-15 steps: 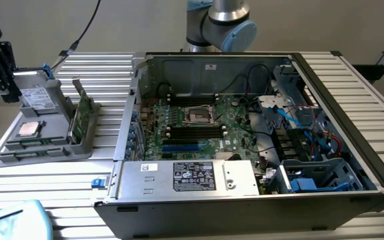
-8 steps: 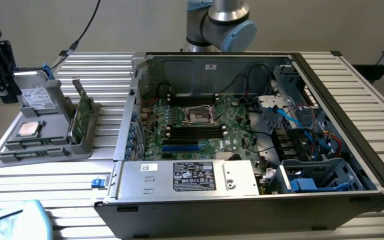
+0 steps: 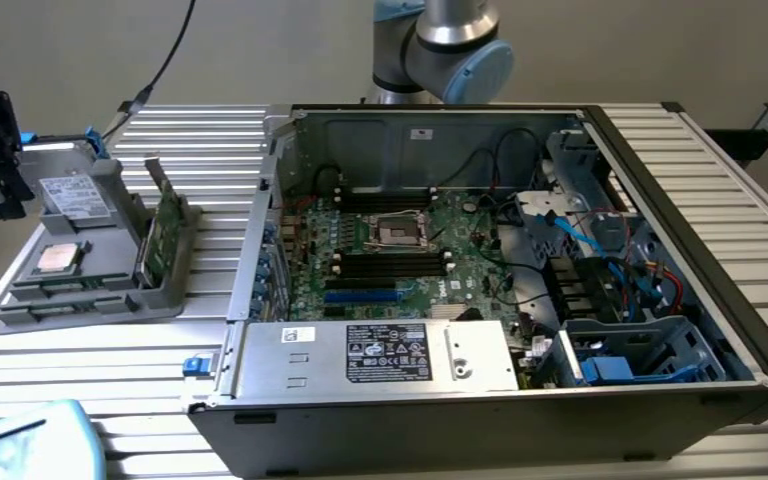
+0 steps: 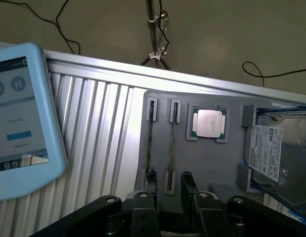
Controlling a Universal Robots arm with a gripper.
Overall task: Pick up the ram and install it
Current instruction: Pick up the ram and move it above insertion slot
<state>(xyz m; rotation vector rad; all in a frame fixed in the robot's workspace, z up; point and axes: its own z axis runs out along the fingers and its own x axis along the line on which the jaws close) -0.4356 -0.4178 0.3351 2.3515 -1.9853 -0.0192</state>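
Seeing thin flat green ram [image 3: 153, 238] standing on edge in matte grey plastic tray [image 3: 71, 312], at exterior view's left of open black PC case [image 3: 744, 310]. Resting all on ribbed alu tabletop [image 3: 91, 360], beige floor [image 4: 217, 34] w/ cables [image 4: 271, 74] beyond. Hovering over tray w/ black claw [image 4: 168, 190] part open, gripping nothing

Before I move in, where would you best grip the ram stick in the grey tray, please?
Pinch the ram across its two flat faces at mid-length, coming from above: it stands on edge in the grey tray, with its long top edge free.
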